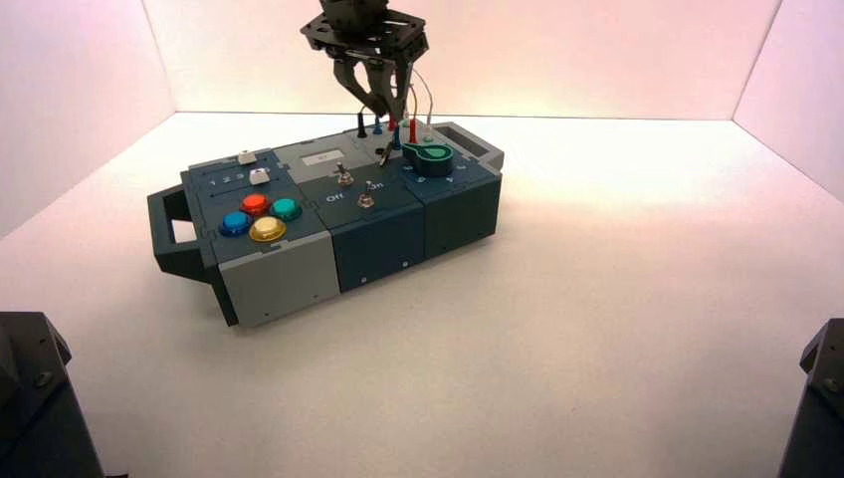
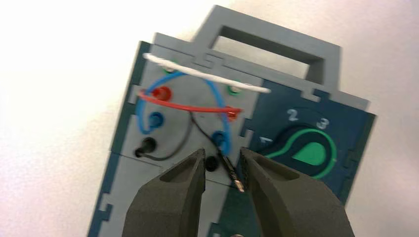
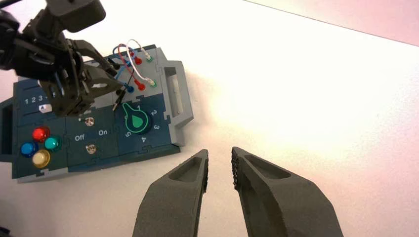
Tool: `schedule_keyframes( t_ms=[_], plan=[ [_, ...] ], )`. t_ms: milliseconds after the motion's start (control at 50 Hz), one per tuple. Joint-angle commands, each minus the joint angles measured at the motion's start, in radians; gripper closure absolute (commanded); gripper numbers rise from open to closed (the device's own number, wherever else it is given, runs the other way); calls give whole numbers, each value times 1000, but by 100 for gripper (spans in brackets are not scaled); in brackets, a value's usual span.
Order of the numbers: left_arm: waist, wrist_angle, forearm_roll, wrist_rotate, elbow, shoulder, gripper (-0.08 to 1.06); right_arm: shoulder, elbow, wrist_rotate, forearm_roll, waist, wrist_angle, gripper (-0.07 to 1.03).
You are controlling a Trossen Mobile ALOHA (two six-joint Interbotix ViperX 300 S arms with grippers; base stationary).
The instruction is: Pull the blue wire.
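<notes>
The blue wire point(image 2: 210, 86) arches over the box's grey wire panel, with one blue plug point(image 2: 156, 120) at its far end and the other point(image 2: 221, 140) just beyond my fingertips. My left gripper point(image 2: 222, 157) hovers over that nearer plug, open and holding nothing. A black wire point(image 2: 173, 148) has one end loose: its bare metal pin point(image 2: 240, 185) lies between my fingers, beside an empty black socket point(image 2: 212, 163). In the high view the left gripper point(image 1: 388, 108) hangs over the box's back right part. My right gripper point(image 3: 220, 160) is open and empty above the table, off the box's right end.
A red wire point(image 2: 188, 104) and a white wire point(image 2: 207, 76) cross the same panel. A green knob point(image 2: 309, 153) sits beside the panel. Two toggle switches point(image 1: 343, 179) and coloured buttons point(image 1: 261, 216) lie further left. The box has a grey handle point(image 2: 276, 42) at this end.
</notes>
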Motion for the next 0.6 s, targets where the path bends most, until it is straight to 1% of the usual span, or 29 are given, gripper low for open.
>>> schedule_keyframes(
  t_ms=[20,100,200,360,600],
  plan=[
    [6,18,0,21,-40,-8,57,-11,-37,-2,2,2,-5,68],
    [0,28,-3,28,-48,-2,57,-11,-37,-2,2,3,-3,68],
    [-2,28,-3,29,-58,0,57,-9,-37,-2,2,0,-5,68],
    [-9,54,-6,29,-81,9,57,-3,-37,-2,2,-2,-5,68],
    [-28,77,-9,29,-83,21,57,5,-38,0,2,-2,-6,68]
  ],
)
